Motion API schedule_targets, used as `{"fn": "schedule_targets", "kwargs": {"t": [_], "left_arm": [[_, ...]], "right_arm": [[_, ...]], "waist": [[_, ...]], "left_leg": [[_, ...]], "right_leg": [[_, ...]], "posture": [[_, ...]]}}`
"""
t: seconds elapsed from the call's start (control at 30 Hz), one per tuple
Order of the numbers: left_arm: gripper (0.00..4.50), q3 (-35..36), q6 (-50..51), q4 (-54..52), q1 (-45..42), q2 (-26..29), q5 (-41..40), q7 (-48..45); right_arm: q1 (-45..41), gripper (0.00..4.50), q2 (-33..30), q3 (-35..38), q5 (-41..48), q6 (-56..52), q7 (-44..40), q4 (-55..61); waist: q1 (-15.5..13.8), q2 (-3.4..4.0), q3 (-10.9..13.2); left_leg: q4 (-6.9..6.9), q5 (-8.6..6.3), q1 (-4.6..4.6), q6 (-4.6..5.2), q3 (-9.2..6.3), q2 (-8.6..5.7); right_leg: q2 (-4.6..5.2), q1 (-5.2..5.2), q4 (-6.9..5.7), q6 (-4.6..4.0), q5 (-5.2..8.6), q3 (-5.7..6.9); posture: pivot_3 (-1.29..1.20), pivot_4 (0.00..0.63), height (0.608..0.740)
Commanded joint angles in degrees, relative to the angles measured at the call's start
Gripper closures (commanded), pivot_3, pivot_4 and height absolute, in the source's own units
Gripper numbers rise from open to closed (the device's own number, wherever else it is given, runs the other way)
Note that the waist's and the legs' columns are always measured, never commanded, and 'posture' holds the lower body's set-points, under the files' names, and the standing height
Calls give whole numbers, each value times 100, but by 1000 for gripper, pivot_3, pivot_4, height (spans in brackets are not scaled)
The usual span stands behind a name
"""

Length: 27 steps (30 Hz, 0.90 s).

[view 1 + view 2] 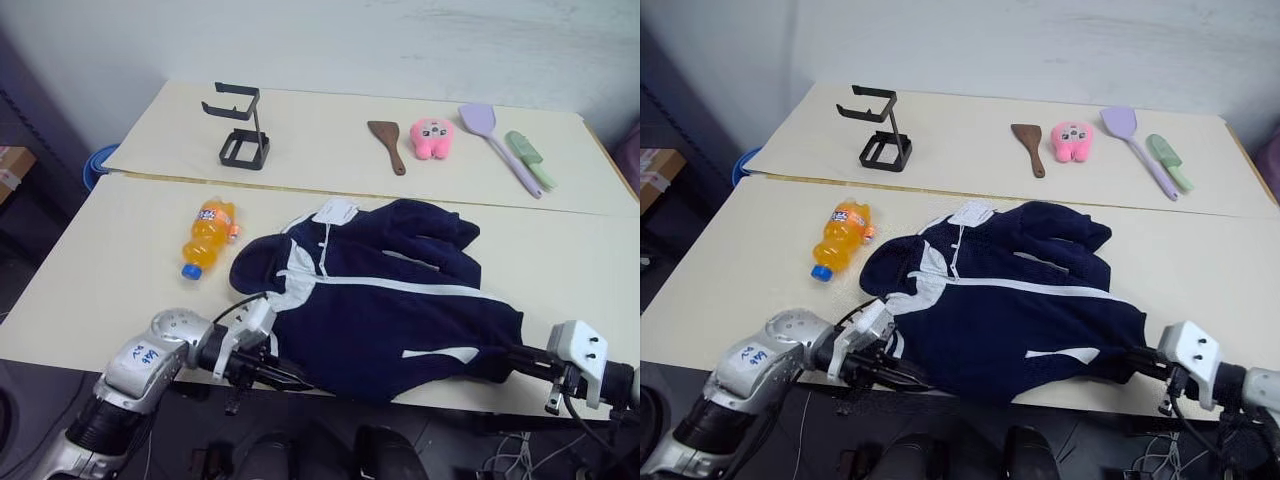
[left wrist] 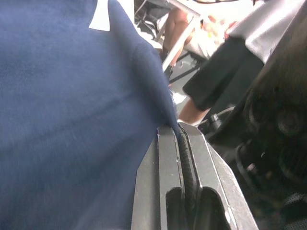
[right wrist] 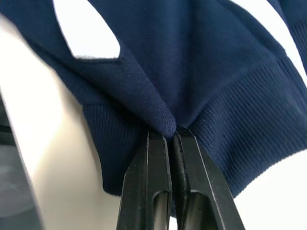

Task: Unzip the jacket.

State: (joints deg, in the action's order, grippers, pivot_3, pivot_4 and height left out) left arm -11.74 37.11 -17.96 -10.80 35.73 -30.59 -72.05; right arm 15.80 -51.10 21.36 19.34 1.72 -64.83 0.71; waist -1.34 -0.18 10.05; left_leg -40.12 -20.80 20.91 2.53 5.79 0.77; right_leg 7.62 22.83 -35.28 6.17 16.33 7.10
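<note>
Both end effectors, left (image 2: 178, 136) and right (image 3: 171, 135), are clamped on the navy jacket (image 1: 380, 310) at the table's (image 1: 110, 270) near edge.

The zipper of the jacket (image 1: 380, 300) is too small to tell whether it is open or closed; only white strips show along the front. The fingertips of the left gripper (image 2: 178, 132) show at the edge of the navy cloth, and the right gripper (image 3: 171, 133) pinches a fold that hides its tips. A person's legs (image 2: 189, 108) are blurred and cut off. The fruit label on the orange soda bottle (image 1: 207, 235) is unreadable.
</note>
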Motion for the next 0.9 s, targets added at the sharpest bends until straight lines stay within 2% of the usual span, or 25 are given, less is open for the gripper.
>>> {"fn": "schedule_targets", "kwargs": {"t": [0.03,0.07,0.13,0.27,0.37,0.43,0.47,0.53,0.57,0.63,0.77,0.9], "left_arm": [[4275,-1,-517,-156,271,95,323,270],[4067,-13,-673,-134,336,204,436,223],[3581,164,-881,-107,448,362,431,176],[2372,857,-793,-112,455,718,-27,54],[1508,1489,-559,142,43,902,-545,-44],[896,1683,-508,436,-334,878,-634,75],[529,1684,-641,647,-549,793,-499,192],[529,1532,-1253,1192,-1084,530,-18,391],[287,1456,-1463,1445,-1314,416,159,466],[7,1063,-2095,2207,-1894,153,719,439],[7,451,-2960,3416,-2576,-223,1480,264],[7,216,-3580,4215,-2842,-435,1923,284]], "right_arm": [[125,3969,-38,266,432,-371,-195,23],[216,3776,-20,343,639,-613,-243,166],[389,3106,49,516,694,-418,-295,352],[1130,1766,-33,1156,1358,-1171,-494,1288],[1441,797,-245,1850,2569,-2456,-294,2464],[1335,112,-342,2020,3082,-2923,-110,2966],[1196,0,-362,1965,3145,-2995,-9,3093],[563,0,-211,1536,2992,-2751,282,3146],[280,0,-136,1325,2964,-2718,406,3138],[-736,0,227,332,2512,-2584,754,2841],[-2466,0,966,-1311,1825,-3067,1509,2157],[-3640,0,1586,-2255,1491,-3779,2008,1608]], "waist": [[-5,1,0],[-4,1,0],[-9,12,2],[-11,30,5],[-7,48,15],[0,49,16],[-1,47,14],[-8,45,13],[-7,44,15],[-14,26,12],[1,20,9],[48,21,9]], "left_leg": [[0,0,-1,0,-5,0],[0,0,0,-1,-11,1],[2,1,0,-12,-22,9],[3,-1,-4,-18,-30,13],[4,-4,-6,-24,-34,19],[3,-4,-7,-23,-39,19],[3,-3,-13,-23,-38,19],[9,-9,-38,-28,-38,18],[12,-11,-45,-27,-36,15],[12,-10,-44,-25,-27,7],[11,-7,-31,-24,-7,2],[9,-6,-7,-22,13,1]], "right_leg": [[0,-5,6,0,0,3],[-1,-7,15,0,0,8],[-2,-8,29,-5,3,19],[15,-18,39,-8,4,24],[30,-22,45,-8,4,27],[38,-24,44,-8,4,29],[39,-28,44,-8,4,30],[36,-48,43,-8,4,32],[35,-53,45,-8,4,33],[0,-47,38,-6,3,33],[-14,-26,8,-5,3,54],[-19,12,-13,-5,3,60]], "posture": [[0,150,740],[0,150,740],[0,150,740],[0,150,740],[0,150,740],[0,150,740],[0,150,740],[0,150,740],[0,150,740],[0,150,740],[0,150,740],[0,150,740]]}}
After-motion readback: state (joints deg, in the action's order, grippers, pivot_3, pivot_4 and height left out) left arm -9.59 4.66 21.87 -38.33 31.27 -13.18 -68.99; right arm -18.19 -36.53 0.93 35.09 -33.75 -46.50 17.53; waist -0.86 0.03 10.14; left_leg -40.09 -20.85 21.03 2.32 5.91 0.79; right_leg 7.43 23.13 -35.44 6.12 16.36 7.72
